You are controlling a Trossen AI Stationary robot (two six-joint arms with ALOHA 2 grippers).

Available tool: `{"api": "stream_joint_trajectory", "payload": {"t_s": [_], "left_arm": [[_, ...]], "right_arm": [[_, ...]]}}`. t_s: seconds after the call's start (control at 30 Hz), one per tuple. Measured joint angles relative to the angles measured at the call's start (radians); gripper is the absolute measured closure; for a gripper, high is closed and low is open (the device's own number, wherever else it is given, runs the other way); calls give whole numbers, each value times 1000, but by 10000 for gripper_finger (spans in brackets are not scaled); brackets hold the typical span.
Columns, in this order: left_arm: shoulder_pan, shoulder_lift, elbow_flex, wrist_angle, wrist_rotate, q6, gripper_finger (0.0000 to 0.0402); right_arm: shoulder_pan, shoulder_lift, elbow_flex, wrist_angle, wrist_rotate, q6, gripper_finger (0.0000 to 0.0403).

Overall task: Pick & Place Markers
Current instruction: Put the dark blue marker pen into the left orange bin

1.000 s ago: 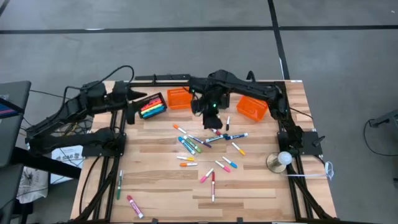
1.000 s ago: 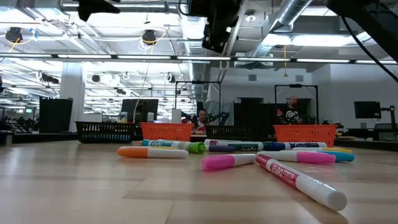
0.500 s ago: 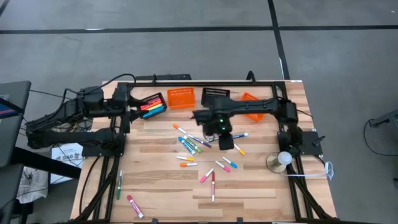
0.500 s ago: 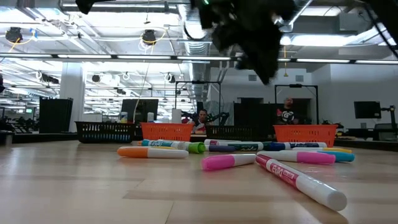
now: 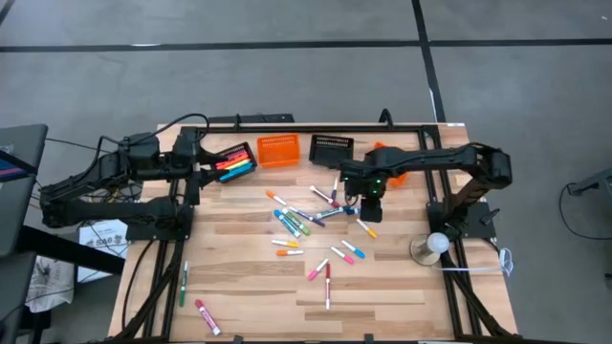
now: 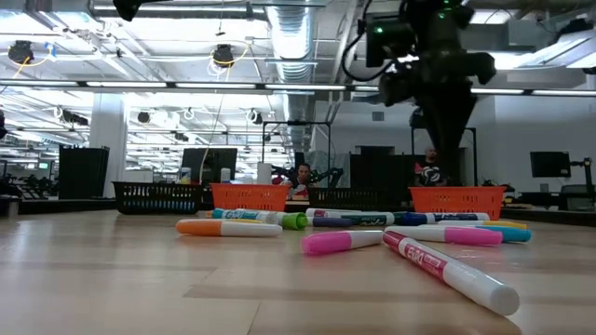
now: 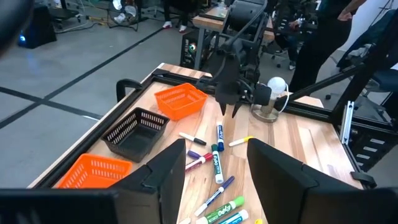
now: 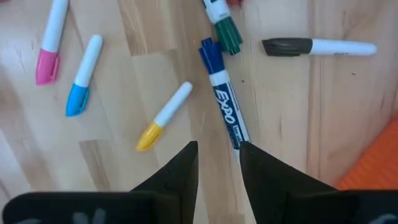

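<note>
**A:** Where do the markers lie relative to the right pincer (image 5: 371, 190)?

**B:** The right pincer hangs over the desk (image 5: 382, 287), above the right-hand part of the marker scatter. In the right wrist view its two dark fingers (image 8: 180, 168) stand a little apart with nothing between them. A blue-capped marker (image 8: 222, 102) lies flat on the wood just ahead of the fingertips, its white barrel running toward the gap. A yellow-capped marker (image 8: 163, 118) lies just beside it. A light-blue-capped marker (image 8: 83, 78) and a pink-capped marker (image 8: 50, 43) lie farther off. A black-capped marker (image 8: 317, 46) lies on the other side.

**A:** And the rest of the markers?

**B:** From above, most of the loose markers (image 5: 296, 222) are spread across the middle of the desk. Two more lie near the front left corner (image 5: 196, 308). A bunch of markers (image 5: 232, 164) sits in a black basket (image 5: 223, 153) at the back left.

**A:** Where is the left pincer?

**B:** The left pincer (image 5: 198, 162) waits at the back left, beside that black basket. Its fingers (image 7: 168, 177) stand open and hold nothing.

**A:** What is hidden or hard to make out?

**B:** In the low view the right arm (image 6: 438, 56) comes down from above, but its fingertips cannot be told apart from the dark room behind. An orange basket (image 5: 392, 162) at the back right is partly covered by the right arm in the high view. Another orange basket (image 5: 278, 149) and a second black basket (image 5: 332, 147) stand along the back edge.
</note>
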Motion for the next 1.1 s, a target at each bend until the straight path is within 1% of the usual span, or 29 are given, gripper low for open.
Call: {"api": "stream_joint_trajectory", "payload": {"t_s": [0.1,0.23,0.47,0.63,0.87,1.1], "left_arm": [[0,0,0,0,0,0,229],[0,0,0,0,0,0,231],[0,4,0,1,-8,-26,231],[0,9,-1,7,-12,-32,232],[0,14,-1,7,-19,-50,234],[0,15,-1,7,-19,-53,234]], "right_arm": [[-19,-29,-58,52,-3,-3,292],[-39,-26,-101,92,-5,-65,278],[-65,42,-120,120,-6,-164,229],[-101,88,-121,125,-15,-177,210],[-106,131,-122,138,-28,-231,205],[-96,133,-122,179,-26,-246,220]]}}
